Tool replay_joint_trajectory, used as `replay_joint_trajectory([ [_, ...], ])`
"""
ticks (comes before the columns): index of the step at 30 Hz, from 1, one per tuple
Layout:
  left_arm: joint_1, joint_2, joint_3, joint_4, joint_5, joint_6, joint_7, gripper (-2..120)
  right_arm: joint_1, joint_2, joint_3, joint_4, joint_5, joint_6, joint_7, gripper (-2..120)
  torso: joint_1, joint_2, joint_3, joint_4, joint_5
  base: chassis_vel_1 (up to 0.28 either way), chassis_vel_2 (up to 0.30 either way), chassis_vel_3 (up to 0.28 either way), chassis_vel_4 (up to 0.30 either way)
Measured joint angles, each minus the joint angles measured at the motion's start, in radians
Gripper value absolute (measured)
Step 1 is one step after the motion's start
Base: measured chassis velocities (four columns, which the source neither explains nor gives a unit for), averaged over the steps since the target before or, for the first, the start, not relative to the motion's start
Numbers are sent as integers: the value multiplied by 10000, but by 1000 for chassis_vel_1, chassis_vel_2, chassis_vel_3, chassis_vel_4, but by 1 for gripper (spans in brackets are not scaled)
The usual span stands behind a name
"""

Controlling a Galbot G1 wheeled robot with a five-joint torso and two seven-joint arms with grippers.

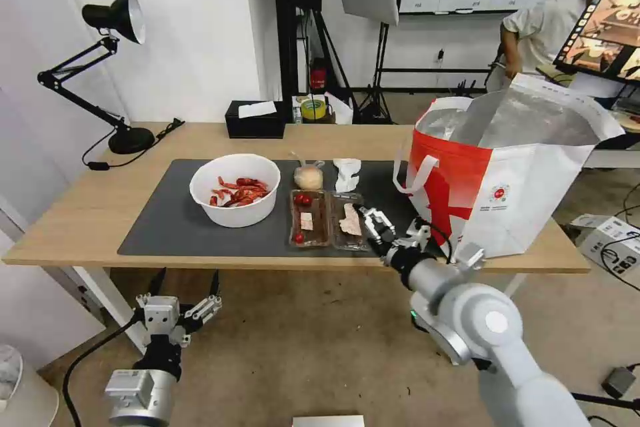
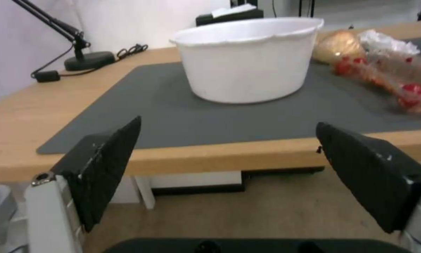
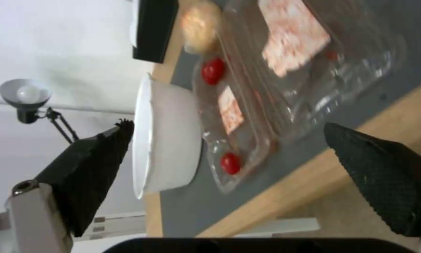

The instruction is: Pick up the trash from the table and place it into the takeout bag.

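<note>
Centre frame: right end effector point(image 1: 373, 225) open beside tray point(image 1: 327, 219), poised for grasp; bag point(image 1: 507, 173) stands right, mouth open. Lower left: left end effector point(image 1: 183, 283) open, moving in front of worktop point(image 1: 67, 213).

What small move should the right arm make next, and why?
Probably ease the right gripper forward and down so its open fingers straddle the near edge of the clear tray. It hovers just off that edge, nothing held, and the tray is the trash closest to it and to the takeout bag. The left gripper is open in front of the table.
</note>
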Motion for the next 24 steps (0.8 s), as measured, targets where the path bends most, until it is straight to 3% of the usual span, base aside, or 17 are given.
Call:
replay_joint_trajectory([
  [10, 17, -6, -28, 210, -25, 36, -20, 100, -225, 986, -116, -706, -373, 127, -454, 100, 0, -1, 0, 0, 1, 0, 0, 0, 0],
  [16, 69, 185, -120, 229, -239, 22, -37, 100, -345, 2058, -203, -950, -973, 261, -632, 100, 0, 0, 0, 0, 0, 0, 0, 0, 0],
  [24, 211, 396, -254, 249, -393, -31, -191, 100, -465, 2537, -69, -1132, -1259, 363, -569, 100, -1, 0, 0, 0, 1, 0, 0, 0, 0],
])
